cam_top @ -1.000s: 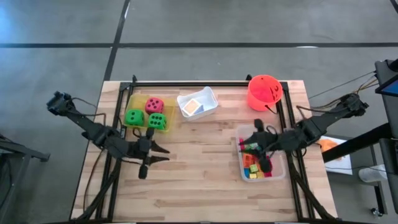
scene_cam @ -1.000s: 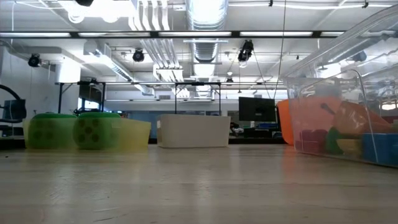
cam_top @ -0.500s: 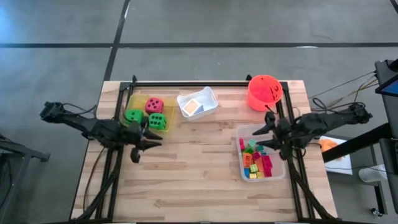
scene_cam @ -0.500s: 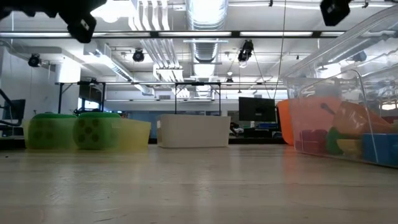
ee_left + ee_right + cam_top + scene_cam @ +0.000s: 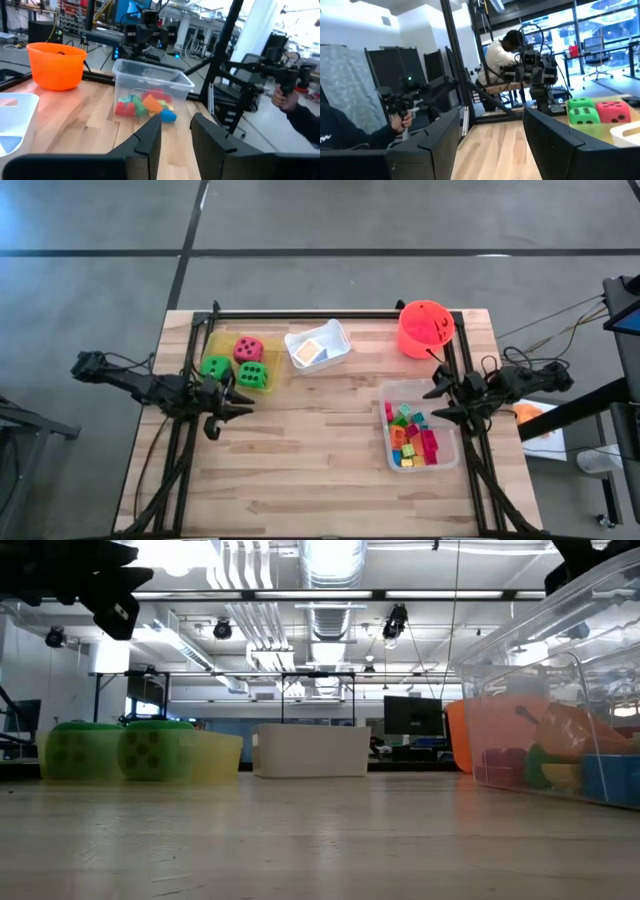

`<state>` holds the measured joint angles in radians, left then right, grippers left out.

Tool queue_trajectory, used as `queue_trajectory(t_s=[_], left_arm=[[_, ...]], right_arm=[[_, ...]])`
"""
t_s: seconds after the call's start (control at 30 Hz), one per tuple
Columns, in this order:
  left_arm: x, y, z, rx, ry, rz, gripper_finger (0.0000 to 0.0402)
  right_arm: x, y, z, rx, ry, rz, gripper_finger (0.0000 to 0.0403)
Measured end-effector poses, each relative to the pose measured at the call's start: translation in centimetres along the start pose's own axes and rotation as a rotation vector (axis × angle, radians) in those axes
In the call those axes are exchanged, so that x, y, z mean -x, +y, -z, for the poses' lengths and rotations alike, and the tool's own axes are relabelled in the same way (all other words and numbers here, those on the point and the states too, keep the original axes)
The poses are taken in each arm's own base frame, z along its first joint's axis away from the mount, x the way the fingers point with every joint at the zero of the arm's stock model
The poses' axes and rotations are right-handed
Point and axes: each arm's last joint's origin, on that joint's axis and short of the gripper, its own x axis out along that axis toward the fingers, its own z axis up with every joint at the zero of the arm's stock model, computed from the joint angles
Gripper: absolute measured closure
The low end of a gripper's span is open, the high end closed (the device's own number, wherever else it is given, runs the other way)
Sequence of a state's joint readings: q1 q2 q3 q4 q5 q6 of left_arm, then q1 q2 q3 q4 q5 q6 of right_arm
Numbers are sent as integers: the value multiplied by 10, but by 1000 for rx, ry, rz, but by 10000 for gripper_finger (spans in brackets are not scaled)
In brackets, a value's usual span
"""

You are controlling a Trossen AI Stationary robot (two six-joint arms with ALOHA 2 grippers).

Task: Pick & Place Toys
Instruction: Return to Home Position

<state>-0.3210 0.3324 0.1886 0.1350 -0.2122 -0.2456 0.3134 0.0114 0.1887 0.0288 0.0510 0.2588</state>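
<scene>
Wooden plank table [image 5: 310, 470] beneath a duct-lined ceiling [image 5: 320, 570]: left gripper [image 5: 243, 404] and right gripper [image 5: 434, 403] hang at opposite edges, spread apart and empty, with bricks [image 5: 410, 442] in the clear tray [image 5: 422, 468].

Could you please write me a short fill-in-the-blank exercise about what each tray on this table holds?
The yellow tray holds three dotted ___.
The clear tray holds small coloured ___.
The white tray holds a flat ___.
The left pincer and right pincer both stand ___, holding nothing.
Missing words: dice; bricks; card; open.
</scene>
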Motion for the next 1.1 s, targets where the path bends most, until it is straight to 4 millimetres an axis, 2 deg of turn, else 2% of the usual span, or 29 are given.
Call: queue_trajectory(t_s=[0.3,0.63,1.1], left_arm=[[4,4,12,-29,62,-14,300],[6,13,48,-19,29,-2,300],[6,17,62,-22,180,-37,300]], right_arm=[[-3,-6,25,31,70,10,190],[-3,-15,60,26,167,36,190],[-4,-16,61,88,187,35,190]])
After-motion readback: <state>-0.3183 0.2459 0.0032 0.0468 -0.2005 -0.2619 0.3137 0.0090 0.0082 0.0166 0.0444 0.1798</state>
